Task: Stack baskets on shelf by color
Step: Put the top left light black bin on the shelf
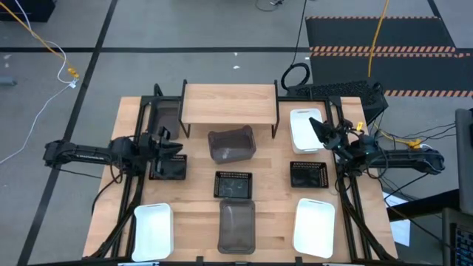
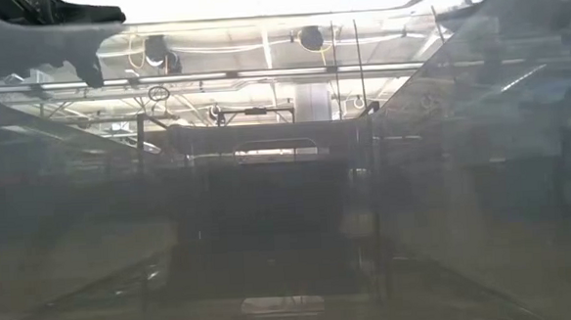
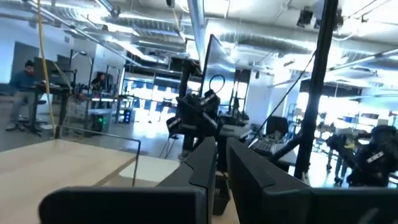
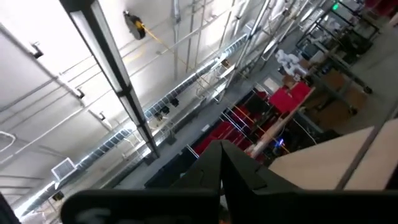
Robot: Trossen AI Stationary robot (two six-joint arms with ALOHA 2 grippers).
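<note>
In the high view the shelf [image 1: 229, 100] stands at the table's far middle with a bare plank top. Three white baskets [image 1: 304, 129] [image 1: 153, 229] [image 1: 314, 225], three dark grey baskets [image 1: 164, 111] [image 1: 232, 142] [image 1: 236, 225] and three black mesh trays [image 1: 168, 166] [image 1: 233, 185] [image 1: 308, 174] rest on the table; the middle grey one sits askew. My left gripper [image 1: 176, 147] [image 3: 221, 165] hovers slightly open over the left mesh tray's far edge, pointing level toward the right. My right gripper [image 1: 318, 130] [image 4: 221, 158] is shut and tipped upward beside the far right white basket.
A black bin and cables lie past the table's far right corner. Bare wood shows between the shelf and the middle row of baskets. The low view is filled by a translucent grey basket wall [image 2: 288, 209] close to the lens. People sit in the room [image 3: 25, 87] beyond.
</note>
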